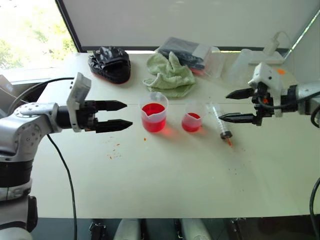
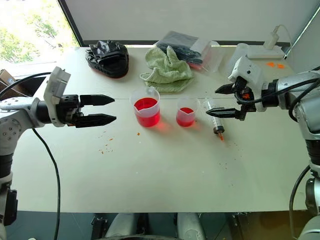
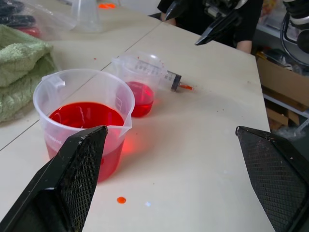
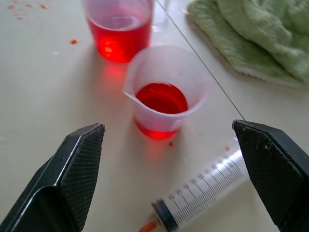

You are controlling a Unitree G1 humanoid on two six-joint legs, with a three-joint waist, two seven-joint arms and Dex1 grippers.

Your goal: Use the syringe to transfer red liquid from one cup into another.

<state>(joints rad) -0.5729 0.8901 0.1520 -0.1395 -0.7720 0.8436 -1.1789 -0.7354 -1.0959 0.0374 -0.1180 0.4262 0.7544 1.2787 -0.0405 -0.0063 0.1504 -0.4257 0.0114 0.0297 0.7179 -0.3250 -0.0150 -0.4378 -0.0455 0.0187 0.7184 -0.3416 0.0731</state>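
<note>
The larger spouted cup point(image 1: 154, 118), roughly half full of red liquid point(image 1: 153, 108), stands at mid-table. To its right is the smaller cup point(image 1: 192, 119) with a little red liquid point(image 4: 161, 98) in it. Right of that, the syringe point(image 1: 220, 123) lies flat on the table, its orange tip toward the near edge. My left gripper point(image 1: 128, 114) hovers open to the left of the larger cup, pointing at it and holding nothing. Raised above and just right of the syringe, my right gripper point(image 1: 224, 106) is open and empty.
A green towel point(image 1: 171, 75) lies behind the cups, with a black bundle point(image 1: 110, 64) to its left and a plastic bag of dark items point(image 1: 192, 52) behind it. A clear container point(image 1: 240, 62) and a white adapter point(image 1: 270, 50) sit at the back right. Red drops point(image 1: 115, 150) speckle the table.
</note>
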